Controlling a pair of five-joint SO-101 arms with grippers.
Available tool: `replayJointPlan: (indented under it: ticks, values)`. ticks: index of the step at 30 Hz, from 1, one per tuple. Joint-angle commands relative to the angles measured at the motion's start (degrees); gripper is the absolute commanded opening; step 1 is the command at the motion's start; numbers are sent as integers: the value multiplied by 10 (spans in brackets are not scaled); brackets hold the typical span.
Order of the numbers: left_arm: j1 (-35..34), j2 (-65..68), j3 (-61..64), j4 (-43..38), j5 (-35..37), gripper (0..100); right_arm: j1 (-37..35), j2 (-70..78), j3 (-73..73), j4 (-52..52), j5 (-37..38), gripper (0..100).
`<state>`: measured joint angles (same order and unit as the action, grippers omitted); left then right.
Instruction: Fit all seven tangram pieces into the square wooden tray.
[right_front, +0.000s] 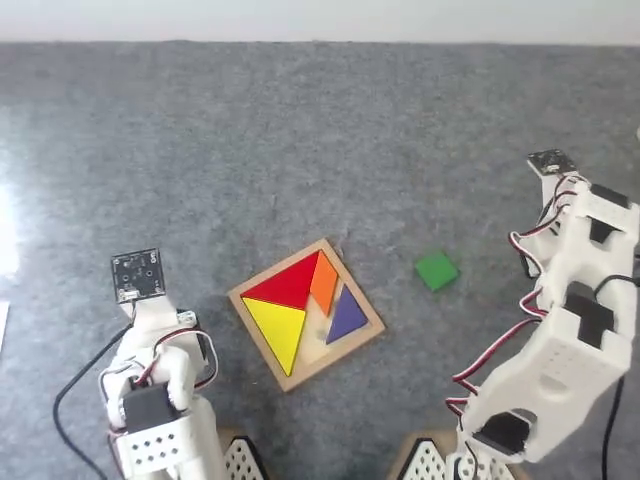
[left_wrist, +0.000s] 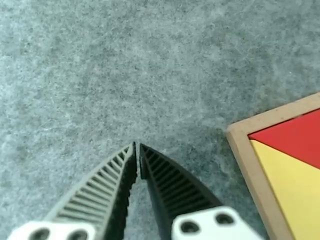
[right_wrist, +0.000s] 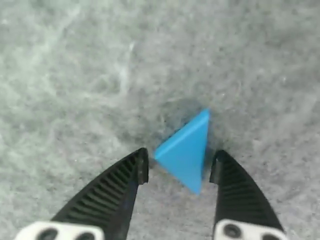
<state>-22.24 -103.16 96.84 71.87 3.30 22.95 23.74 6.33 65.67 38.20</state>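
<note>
Blue triangle (right_wrist: 187, 153) inside spread R gripper (right_wrist: 182, 152), apex twd one jaw

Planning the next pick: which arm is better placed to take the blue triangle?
Right. The right gripper is open astride the blue triangle; the left gripper is shut over bare mat beside the tray.

From my end the high view looks evenly and softly lit, with a washed-out patch of glare on the grey mat (right_front: 8, 235) at its left edge. Shadows are faint. The darkest one pools around the blue triangle (right_wrist: 186, 150), so the light probably comes from overhead.
</note>
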Motion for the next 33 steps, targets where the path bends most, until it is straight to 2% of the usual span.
replayJointPlan:
  ticks: [1,18,23,33]
  values:
    - [-2,-11,-4,4,-3,13,1,0,-2,-3,8,199]
    - [-2,-11,-4,4,-3,13,-4,-7,-5,0,39,197]
    - [-2,-11,-4,4,-3,13,-25,-7,-5,0,74,198]
    - [-2,-11,-4,4,-3,13,-65,-5,-20,13,70,198]
